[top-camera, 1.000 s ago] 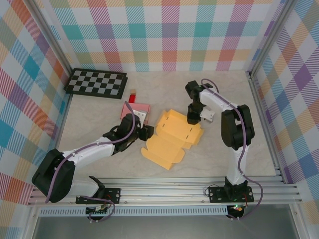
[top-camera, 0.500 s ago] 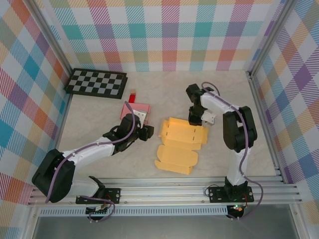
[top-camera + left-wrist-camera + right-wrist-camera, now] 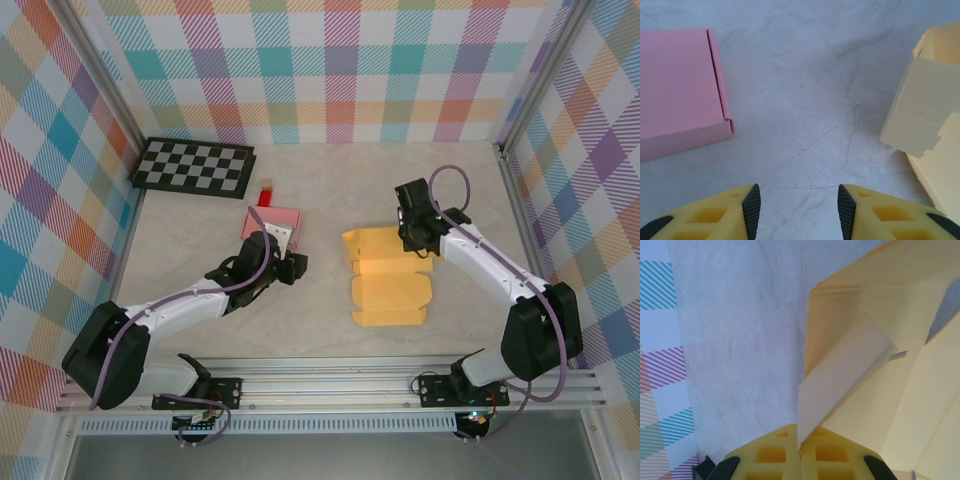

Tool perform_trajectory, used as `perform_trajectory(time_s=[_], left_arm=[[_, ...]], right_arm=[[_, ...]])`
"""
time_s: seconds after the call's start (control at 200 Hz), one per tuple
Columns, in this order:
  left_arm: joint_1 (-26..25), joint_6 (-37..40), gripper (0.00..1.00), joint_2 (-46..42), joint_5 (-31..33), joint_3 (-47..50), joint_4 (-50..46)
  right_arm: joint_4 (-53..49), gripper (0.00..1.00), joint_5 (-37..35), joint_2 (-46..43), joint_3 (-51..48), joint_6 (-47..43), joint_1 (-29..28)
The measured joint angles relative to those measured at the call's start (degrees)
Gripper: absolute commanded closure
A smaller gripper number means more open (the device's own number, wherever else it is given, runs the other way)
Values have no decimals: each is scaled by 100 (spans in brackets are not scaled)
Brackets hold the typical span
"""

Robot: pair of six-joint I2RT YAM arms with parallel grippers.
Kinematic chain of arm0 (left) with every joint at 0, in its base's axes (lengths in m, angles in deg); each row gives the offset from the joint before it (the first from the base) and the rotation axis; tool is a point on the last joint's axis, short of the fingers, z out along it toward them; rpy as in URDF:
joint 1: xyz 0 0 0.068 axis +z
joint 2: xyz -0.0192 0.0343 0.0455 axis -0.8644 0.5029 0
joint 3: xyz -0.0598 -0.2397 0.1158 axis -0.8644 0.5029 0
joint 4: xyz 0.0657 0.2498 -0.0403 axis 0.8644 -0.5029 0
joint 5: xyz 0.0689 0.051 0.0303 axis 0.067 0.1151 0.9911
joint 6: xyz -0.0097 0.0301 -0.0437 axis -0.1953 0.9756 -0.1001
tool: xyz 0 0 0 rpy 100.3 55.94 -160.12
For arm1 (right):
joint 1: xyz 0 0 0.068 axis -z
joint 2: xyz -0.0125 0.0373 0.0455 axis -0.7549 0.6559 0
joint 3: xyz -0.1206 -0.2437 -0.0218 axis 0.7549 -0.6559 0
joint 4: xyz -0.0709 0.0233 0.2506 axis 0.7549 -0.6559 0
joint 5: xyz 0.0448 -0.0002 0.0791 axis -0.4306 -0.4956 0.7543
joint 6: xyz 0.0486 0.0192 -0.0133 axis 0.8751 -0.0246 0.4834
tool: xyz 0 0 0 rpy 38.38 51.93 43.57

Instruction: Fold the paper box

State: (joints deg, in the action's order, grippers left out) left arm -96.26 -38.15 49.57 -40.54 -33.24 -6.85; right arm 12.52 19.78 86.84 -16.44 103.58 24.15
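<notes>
Paper box (image 3: 390, 292) (image 3: 272, 217): two; checkerboard (image 3: 193, 166): one

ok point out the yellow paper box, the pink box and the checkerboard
yellow paper box (image 3: 390, 300), top external view, on its flat near panel
pink box (image 3: 675, 85), left wrist view, middle of its top face
checkerboard (image 3: 195, 167), top external view, centre of the board

White arms (image 3: 180, 305), purple cables (image 3: 448, 168), yellow pincers (image 3: 795, 210) (image 3: 800, 452)

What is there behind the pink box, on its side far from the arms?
A small red object sits close behind the pink box, near the checkerboard. Whether they touch I cannot tell. The left arm covers the box's near corner.
</notes>
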Motion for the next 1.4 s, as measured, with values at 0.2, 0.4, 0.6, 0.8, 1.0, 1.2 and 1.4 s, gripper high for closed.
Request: perform_trajectory(time_s=[0.2, 0.4, 0.6, 0.8, 1.0, 1.2, 1.4], left_arm=[[0, 22, 54, 275, -94, 0, 109], [0, 136, 54, 295, -155, 0, 181], [0, 304, 54, 212, -72, 0, 179], [0, 404, 54, 173, 42, 22, 184], [0, 481, 54, 328, 35, 28, 267], [0, 595, 54, 516, -155, 85, 525], [0, 629, 54, 1054, -396, 35, 697]], right_arm=[[1735, 100, 68, -339, -1419, -472, 0], [3346, 100, 417, -358, -1954, -525, -22], [4686, 100, 778, -328, -2063, -713, -48], [5766, 100, 1300, 87, -2083, -1189, -92], [6308, 100, 1718, 466, -2352, -1434, -120], [6308, 100, 1755, 455, -2546, -1569, -120], [6310, 100, 1751, 455, -2721, -1593, -118]])
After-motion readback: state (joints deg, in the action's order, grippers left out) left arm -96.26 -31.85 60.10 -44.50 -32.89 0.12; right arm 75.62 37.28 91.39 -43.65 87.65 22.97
